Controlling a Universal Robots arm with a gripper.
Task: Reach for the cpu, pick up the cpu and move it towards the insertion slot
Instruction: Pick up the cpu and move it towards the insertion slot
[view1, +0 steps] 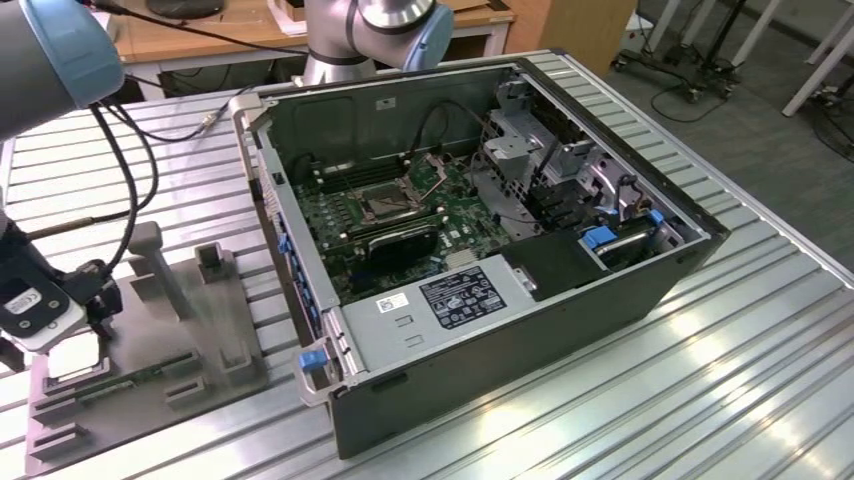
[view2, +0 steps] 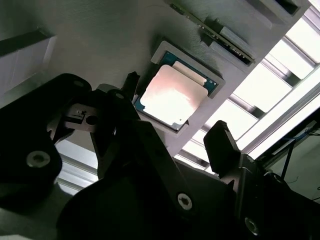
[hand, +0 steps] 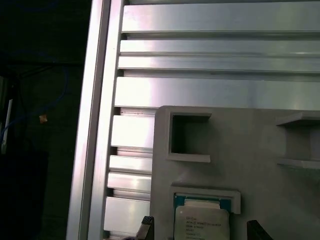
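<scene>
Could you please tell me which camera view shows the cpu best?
The second wrist view: the cpu lies whole in its tray recess. The first wrist view crops it; the exterior view has the hand over it.

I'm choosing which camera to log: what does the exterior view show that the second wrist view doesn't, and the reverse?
Exterior view: the open computer case with the insertion slot on its green board. Second wrist view: the cpu lying in its recess, between the open fingers. Both: the gripper over the grey tray on the slatted metal table.
</scene>
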